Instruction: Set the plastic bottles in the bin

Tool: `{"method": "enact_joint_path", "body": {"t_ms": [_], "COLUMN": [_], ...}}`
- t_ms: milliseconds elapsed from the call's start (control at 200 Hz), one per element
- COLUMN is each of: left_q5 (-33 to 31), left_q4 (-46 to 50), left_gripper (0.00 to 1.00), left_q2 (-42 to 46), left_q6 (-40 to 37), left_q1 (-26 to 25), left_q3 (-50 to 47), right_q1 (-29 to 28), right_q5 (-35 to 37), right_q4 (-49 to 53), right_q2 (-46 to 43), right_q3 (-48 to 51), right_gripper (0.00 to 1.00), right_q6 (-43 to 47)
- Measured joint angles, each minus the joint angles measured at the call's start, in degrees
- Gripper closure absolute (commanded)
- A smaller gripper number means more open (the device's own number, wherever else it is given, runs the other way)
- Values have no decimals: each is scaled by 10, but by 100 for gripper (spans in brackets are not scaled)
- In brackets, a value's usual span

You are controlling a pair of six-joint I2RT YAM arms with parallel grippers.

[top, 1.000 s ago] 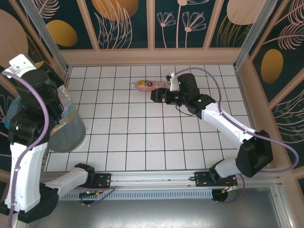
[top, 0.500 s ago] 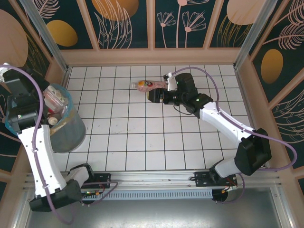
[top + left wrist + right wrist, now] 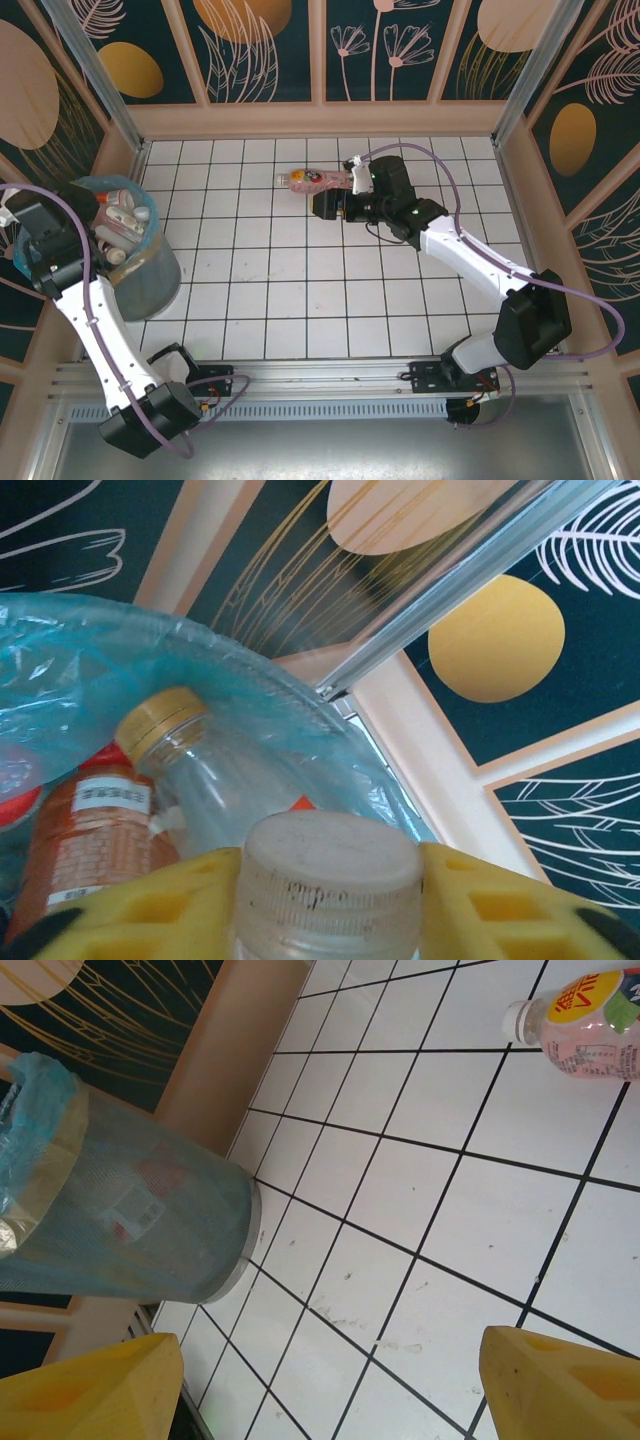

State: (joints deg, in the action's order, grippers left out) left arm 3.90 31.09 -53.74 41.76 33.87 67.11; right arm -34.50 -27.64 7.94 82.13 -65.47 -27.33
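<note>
The left arm has swung outward past the table's 9 o'clock edge, uncovering the mouth of the bin; the right arm has hardly shifted. The left gripper is pinched on a clear bottle just under its pale cap, close by the bin's blue-bagged rim. The right gripper is spread wide, hovering just at 5 o'clock of the pink bottle. That bottle lies on its side on the tiled table near 12 o'clock, cap toward 9. Several bottles already sit in the bin. By my reckoning the job is nearly done: the held bottle needs dropping, and the pink one needs fetching.
</note>
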Motion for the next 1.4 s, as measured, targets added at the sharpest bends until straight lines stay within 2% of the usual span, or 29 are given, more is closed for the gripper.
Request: {"method": "enact_joint_path", "body": {"t_ms": [20, 60, 320, 465, 661, 901, 1086, 1171, 1306, 1401], "left_q5": [-2, -9, -71, -86, -22, 25, 25, 25, 19, 13], "left_q4": [0, -1, 0, -6, -40, -71, -74, -61, -33, -23], "left_gripper": [31, 29, 30, 47, 72, 77, 76, 68, 58, 55], "left_q2": [3, 10, 23, 28, 31, 43, 61, 52, 35, 20], "left_q6": [5, 5, -7, -26, -36, -40, -47, -49, -56, -66], "left_q1": [0, 0, 0, 0, 0, 0, -1, -1, -1, -4], "left_q3": [0, 0, 47, 68, 30, -103, -114, -96, -25, 54], "right_q1": [0, 0, 0, 0, 0, -10, -30, -36, -39, -38], "right_q5": [-2, -4, -10, -10, -10, -10, -9, -9, -2, 20], "right_q4": [0, 0, 0, 1, 5, 5, 15, 18, 30, 42], "right_q2": [0, 0, 6, 11, 25, 41, 61, 63, 65, 65], "right_q3": [0, 0, 0, 0, -11, -21, -37, -42, -62, -81], "right_gripper": [22, 22, 22, 22, 22, 22, 22, 22, 22, 21], "right_q6": [0, 0, 0, -1, -4, -17, -21, -22, -21, -10]}}
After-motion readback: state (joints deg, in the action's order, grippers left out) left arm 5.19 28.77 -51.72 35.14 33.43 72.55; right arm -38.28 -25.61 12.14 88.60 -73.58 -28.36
